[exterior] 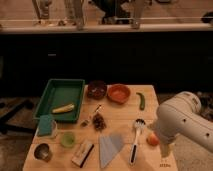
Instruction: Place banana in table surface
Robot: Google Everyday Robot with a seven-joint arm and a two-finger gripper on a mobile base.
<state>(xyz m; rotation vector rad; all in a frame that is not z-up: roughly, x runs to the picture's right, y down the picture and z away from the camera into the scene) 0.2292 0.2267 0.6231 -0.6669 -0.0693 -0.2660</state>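
The banana, small and pale yellow, lies inside the green tray near its front right corner, at the left of the table surface. My white arm reaches in from the right over the table's right edge. My gripper hangs low at the arm's end near the table's front right corner, far from the banana and next to an orange fruit. It holds nothing that I can see.
On the table stand a dark bowl, an orange bowl, a green curved vegetable, a white-handled brush, a grey cloth, a blue sponge, a green cup and a metal cup.
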